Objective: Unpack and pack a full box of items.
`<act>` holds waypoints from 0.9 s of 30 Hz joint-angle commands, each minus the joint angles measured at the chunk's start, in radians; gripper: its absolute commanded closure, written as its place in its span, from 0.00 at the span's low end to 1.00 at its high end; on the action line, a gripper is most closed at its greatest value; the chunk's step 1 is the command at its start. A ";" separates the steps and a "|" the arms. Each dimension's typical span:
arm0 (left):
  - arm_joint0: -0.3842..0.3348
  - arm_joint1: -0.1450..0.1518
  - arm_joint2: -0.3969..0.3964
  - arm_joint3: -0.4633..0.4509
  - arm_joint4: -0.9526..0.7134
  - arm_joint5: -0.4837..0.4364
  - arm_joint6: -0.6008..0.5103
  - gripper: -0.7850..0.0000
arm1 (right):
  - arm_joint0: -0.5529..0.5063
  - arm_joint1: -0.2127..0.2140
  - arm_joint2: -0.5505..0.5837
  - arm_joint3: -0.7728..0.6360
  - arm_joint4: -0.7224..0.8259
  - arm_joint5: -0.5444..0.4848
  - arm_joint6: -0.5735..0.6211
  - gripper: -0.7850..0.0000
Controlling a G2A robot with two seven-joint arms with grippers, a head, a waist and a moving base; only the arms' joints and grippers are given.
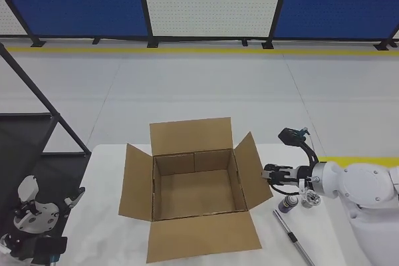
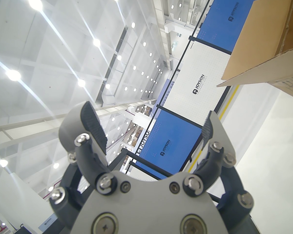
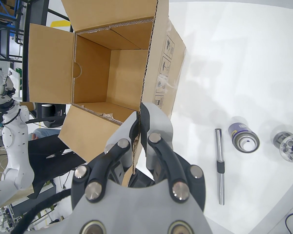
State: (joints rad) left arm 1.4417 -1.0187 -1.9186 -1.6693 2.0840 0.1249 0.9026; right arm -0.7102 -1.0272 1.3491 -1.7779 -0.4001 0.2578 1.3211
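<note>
An open cardboard box (image 1: 194, 193) stands mid-table with all its flaps spread; its inside (image 3: 127, 74) looks empty. My right gripper (image 3: 139, 119) is shut on the edge of the box's right flap (image 1: 253, 171). Beside that flap on the white table lie a metal rod (image 3: 219, 164), a small blue can (image 3: 243, 137) and a grey metal hub (image 3: 289, 147). My left gripper (image 2: 151, 127) sits low at the table's left edge, pointing up towards the ceiling, open with nothing between its pads. A corner of the box (image 2: 263, 42) shows in the left wrist view.
A black frame rack (image 1: 26, 133) stands left of the table. The white table (image 1: 106, 233) has free room left of the box. Blue and white partition panels (image 1: 213, 16) line the far side of the floor.
</note>
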 commanded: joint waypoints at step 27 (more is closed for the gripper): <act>0.000 0.000 0.000 0.000 0.000 0.000 0.000 0.00 | -0.210 0.045 0.151 -0.110 0.072 0.014 -0.071 0.00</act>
State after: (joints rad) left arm 1.4417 -1.0187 -1.9186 -1.6693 2.0840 0.1249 0.9026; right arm -0.9164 -0.9833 1.4927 -1.8835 -0.3382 0.2776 1.2585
